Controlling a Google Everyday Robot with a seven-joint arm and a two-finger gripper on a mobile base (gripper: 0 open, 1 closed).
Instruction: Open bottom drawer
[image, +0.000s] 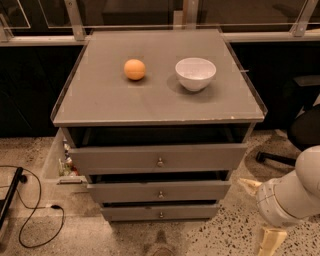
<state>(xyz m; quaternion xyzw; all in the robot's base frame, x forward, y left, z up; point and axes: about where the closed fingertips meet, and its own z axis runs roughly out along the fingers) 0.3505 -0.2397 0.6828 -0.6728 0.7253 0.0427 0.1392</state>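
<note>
Three grey drawers stacked in one cabinet, fronts stepped: top one sticks out furthest, then the middle. Bottom drawer is lowest, near the speckled floor, with a dark gap above its front and a small round knob at centre. White arm enters from the lower right. Gripper sits right of the cabinet at lower-drawer height, clear of it, cream fingers spread apart, holding nothing. On top: white bowl, and an orange to its left.
</note>
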